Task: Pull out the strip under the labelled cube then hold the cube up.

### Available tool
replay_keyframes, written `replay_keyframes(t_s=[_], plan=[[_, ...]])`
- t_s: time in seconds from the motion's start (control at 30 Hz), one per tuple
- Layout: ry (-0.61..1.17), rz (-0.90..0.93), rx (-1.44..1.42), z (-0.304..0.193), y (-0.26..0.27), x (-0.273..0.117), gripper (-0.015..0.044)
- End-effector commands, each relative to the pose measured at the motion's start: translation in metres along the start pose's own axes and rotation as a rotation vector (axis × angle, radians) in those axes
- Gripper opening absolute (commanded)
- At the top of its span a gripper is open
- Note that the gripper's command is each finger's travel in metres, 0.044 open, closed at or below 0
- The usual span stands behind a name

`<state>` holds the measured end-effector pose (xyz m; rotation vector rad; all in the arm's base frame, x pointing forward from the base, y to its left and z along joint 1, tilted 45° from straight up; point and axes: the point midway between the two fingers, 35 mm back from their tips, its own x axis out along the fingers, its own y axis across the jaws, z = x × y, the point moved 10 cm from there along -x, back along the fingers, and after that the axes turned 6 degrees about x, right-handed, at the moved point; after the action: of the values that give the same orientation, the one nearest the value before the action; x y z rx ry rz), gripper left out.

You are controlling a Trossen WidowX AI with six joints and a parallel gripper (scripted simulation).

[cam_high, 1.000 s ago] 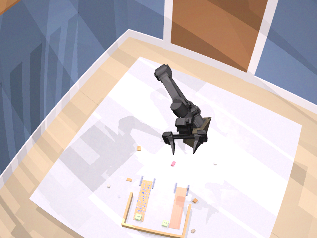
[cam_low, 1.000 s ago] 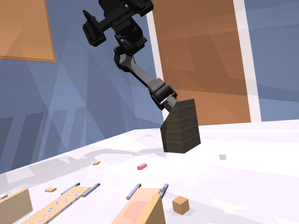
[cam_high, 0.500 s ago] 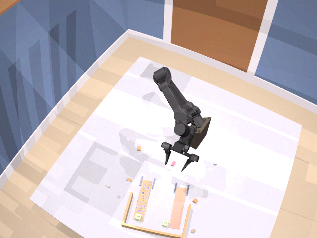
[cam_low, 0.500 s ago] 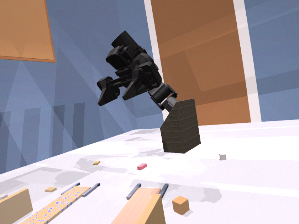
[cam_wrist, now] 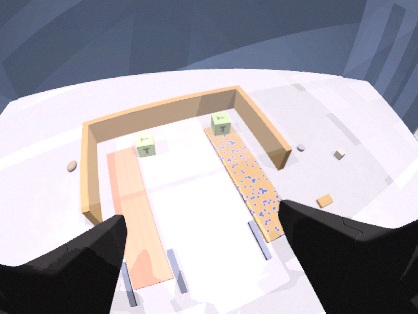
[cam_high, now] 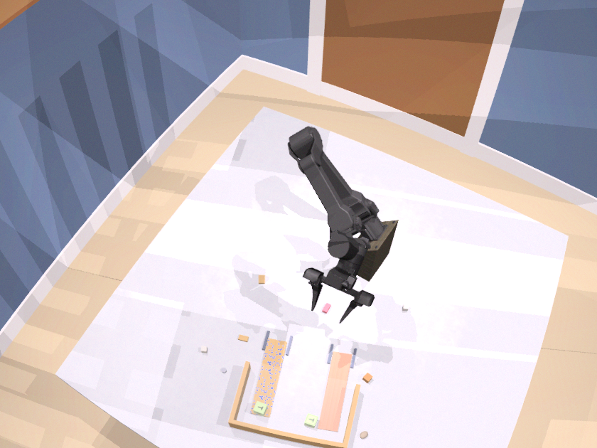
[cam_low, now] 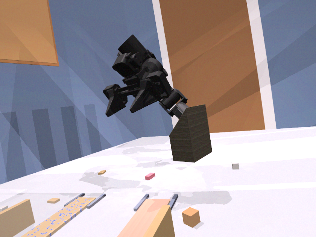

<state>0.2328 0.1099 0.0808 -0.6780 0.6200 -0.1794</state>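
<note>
Two strips lie side by side inside a wooden U-shaped fence point(cam_high: 238, 395) point(cam_wrist: 167, 108). One is an orange strip speckled with blue point(cam_high: 272, 373) point(cam_low: 58, 216) point(cam_wrist: 249, 184). The other is a plain salmon strip point(cam_high: 335, 390) point(cam_low: 142, 216) point(cam_wrist: 133, 214). A pale green cube with a dark mark point(cam_high: 261, 407) point(cam_wrist: 221, 123) rests on the far end of the speckled strip. A second marked green cube point(cam_high: 310, 421) point(cam_wrist: 145, 144) sits on the white table beside the plain strip. My gripper point(cam_high: 328, 314) point(cam_low: 122, 109) point(cam_wrist: 203, 218) is open and empty. It hangs above the table, short of the strips' near ends.
Short grey rails point(cam_high: 264, 340) point(cam_high: 353, 358) flank the strips' near ends. A pink block point(cam_high: 327, 306) point(cam_low: 149, 175) lies below the gripper. An orange cube point(cam_high: 367, 377) point(cam_low: 190, 216) and small tan and grey bits point(cam_high: 242, 338) point(cam_low: 235, 165) lie around. The arm's dark base block point(cam_low: 191, 137) stands behind.
</note>
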Motion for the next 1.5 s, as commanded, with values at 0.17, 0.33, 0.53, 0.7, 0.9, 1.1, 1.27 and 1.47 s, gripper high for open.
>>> replay_keyframes(t_s=[0.17, 0.33, 0.53, 0.7, 0.9, 1.1, 1.27, 1.47], plan=[[0.255, -0.033, -0.095, 0.039, -0.009, 0.059, 0.0164], [0.447, -0.038, -0.155, 0.056, -0.029, 0.1, 0.0033], [0.686, -0.02, -0.213, 0.065, -0.066, 0.144, 0.0], [0.846, 0.006, -0.233, 0.066, -0.091, 0.173, 0.0], [0.946, 0.029, -0.256, 0.064, -0.108, 0.187, 0.0], [0.946, 0.029, -0.256, 0.058, -0.11, 0.179, 0.0], [0.946, 0.029, -0.256, 0.059, -0.11, 0.18, 0.0], [0.946, 0.03, -0.256, 0.054, -0.111, 0.185, 0.0]])
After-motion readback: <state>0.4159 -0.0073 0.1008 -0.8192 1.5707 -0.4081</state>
